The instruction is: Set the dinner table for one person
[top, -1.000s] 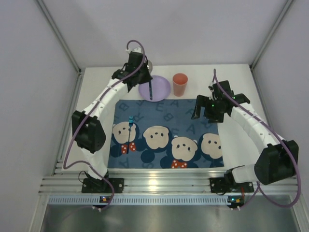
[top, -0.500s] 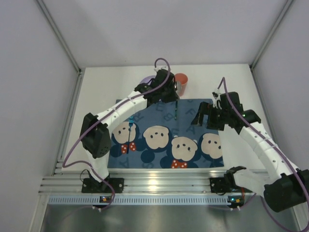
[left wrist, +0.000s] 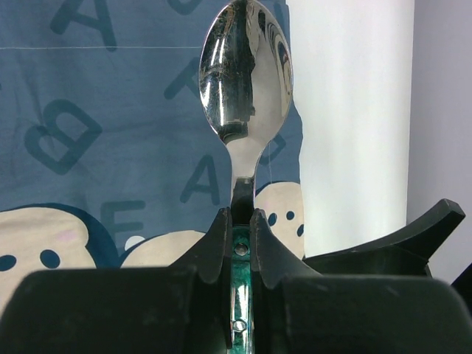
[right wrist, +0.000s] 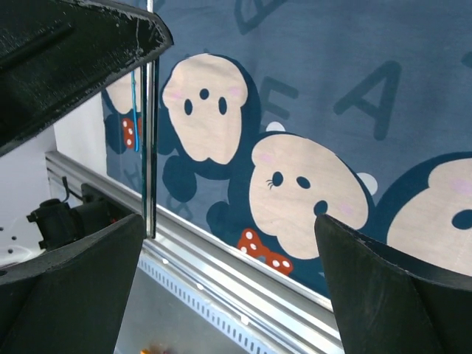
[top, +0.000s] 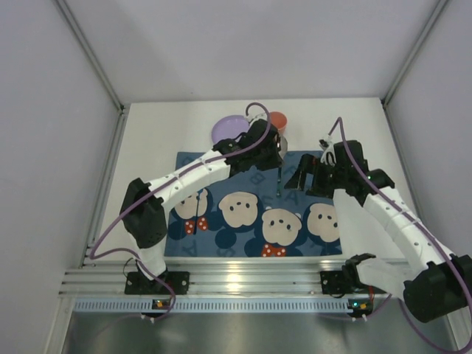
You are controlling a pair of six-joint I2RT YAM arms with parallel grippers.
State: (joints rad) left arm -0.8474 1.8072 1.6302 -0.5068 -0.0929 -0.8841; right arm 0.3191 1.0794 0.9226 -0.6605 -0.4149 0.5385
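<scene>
My left gripper (top: 274, 157) is shut on the green handle of a steel spoon (left wrist: 247, 70). The spoon is held bowl-up (top: 279, 179) above the back right part of the dark-blue mat (top: 254, 206), which lies on the white dinner table (top: 147, 147). In the left wrist view the fingers (left wrist: 219, 240) clamp the handle from both sides. My right gripper (top: 304, 181) stands open just right of the spoon, nothing between its fingers (right wrist: 81, 273). Its wrist view shows the spoon (right wrist: 150, 147) edge-on, close by on the left.
A purple plate (top: 227, 129) and an orange cup (top: 278, 118) stand behind the mat, the cup partly hidden by my left arm. A blue-handled utensil (right wrist: 133, 96) lies on the mat's left side. The ribbed aluminium rail (top: 236, 284) runs along the near edge.
My left arm has carried the spoon from over the purple plate rightward and nearer, out over the mat. My right arm has shifted slightly, its gripper still open.
</scene>
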